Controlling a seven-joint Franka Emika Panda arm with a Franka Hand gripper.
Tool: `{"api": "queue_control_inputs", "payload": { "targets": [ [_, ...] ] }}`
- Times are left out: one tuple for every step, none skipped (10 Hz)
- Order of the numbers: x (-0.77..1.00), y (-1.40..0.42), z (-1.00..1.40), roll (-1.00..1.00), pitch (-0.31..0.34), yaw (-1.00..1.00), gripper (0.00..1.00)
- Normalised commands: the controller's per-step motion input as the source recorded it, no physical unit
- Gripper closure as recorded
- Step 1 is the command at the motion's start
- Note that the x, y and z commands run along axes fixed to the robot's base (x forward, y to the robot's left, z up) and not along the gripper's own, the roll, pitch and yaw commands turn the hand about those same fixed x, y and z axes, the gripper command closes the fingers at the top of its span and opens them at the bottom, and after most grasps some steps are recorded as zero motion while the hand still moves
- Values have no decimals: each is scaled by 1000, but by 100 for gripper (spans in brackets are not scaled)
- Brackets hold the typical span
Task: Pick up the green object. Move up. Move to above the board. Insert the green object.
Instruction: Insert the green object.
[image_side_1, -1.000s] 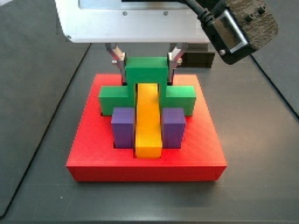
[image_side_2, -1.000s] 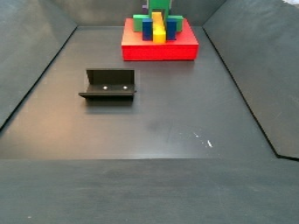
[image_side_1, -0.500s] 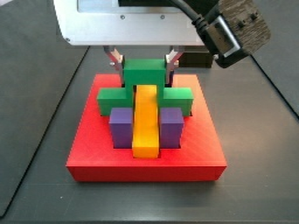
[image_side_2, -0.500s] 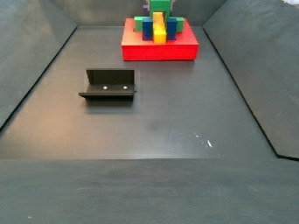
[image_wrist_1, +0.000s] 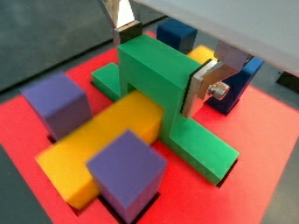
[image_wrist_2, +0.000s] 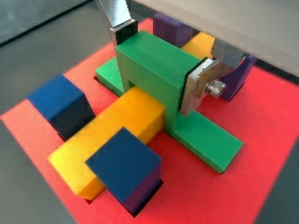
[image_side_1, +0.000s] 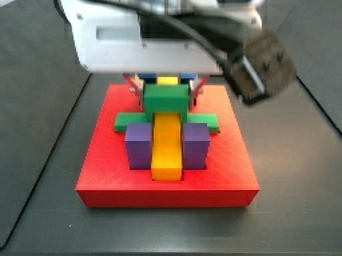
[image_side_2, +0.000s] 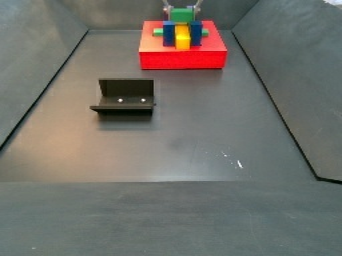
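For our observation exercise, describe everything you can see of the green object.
The green object is a bright green, matte, blocky piece: a raised centre arch with two lower flat wings. It sits upright on the red board, straddling the yellow bar crosswise, wings down at board level. The gripper is above the board, its silver fingers flanking the arch's sides.

Green object (image_wrist_1: 158, 79) bright green, plain. Board (image_side_1: 107, 175) solid red. Long bar (image_side_1: 167, 150) yellow-orange. Purple blocks (image_side_1: 139, 143) beside the bar; blue blocks (image_wrist_2: 65, 103) dark blue in a wrist view. Claw (image_wrist_2: 163, 61) above the board: silver plate fingers (image_wrist_2: 198, 86). Fixture (image_side_2: 124, 98) black. Floor (image_side_2: 174, 140) dark grey.
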Motion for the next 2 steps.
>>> {"api": "queue_control_inputs", "payload": {
  "targets": [
    [140, 0, -391, 151, 21, 0, 100],
    [0, 0, 0, 0, 0, 0, 100]
  ]
}}
